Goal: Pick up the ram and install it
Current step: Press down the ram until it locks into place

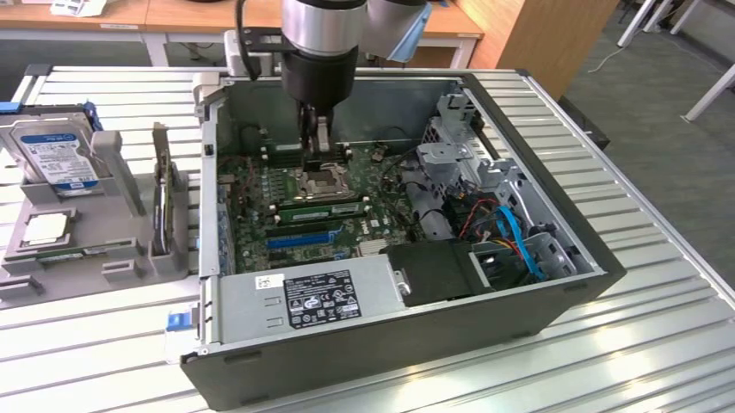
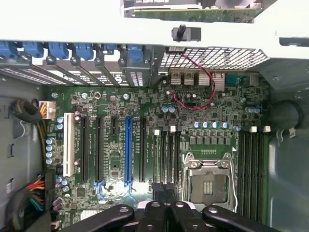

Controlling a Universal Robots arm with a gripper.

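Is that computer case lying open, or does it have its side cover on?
Open. The computer case lies on its side with no cover, so the green motherboard, its empty processor socket and the power supply are all exposed from above.

Both views downward — shared motherboard point(image 1: 310, 194), apparently.

Arm vertical, hand point(image 1: 317, 148) closed

A green motherboard point(image 2: 159, 145) is seen from above inside an open computer case. The black pincer point(image 2: 166, 205) is seen closed, directly over the memory slots point(image 2: 166, 154) beside the empty processor socket point(image 2: 208, 181). A blue expansion slot point(image 2: 128, 150) stands among black ones, with a white slot point(image 2: 69, 145) further out. A red wire point(image 2: 195, 87) loops near the rear ports.
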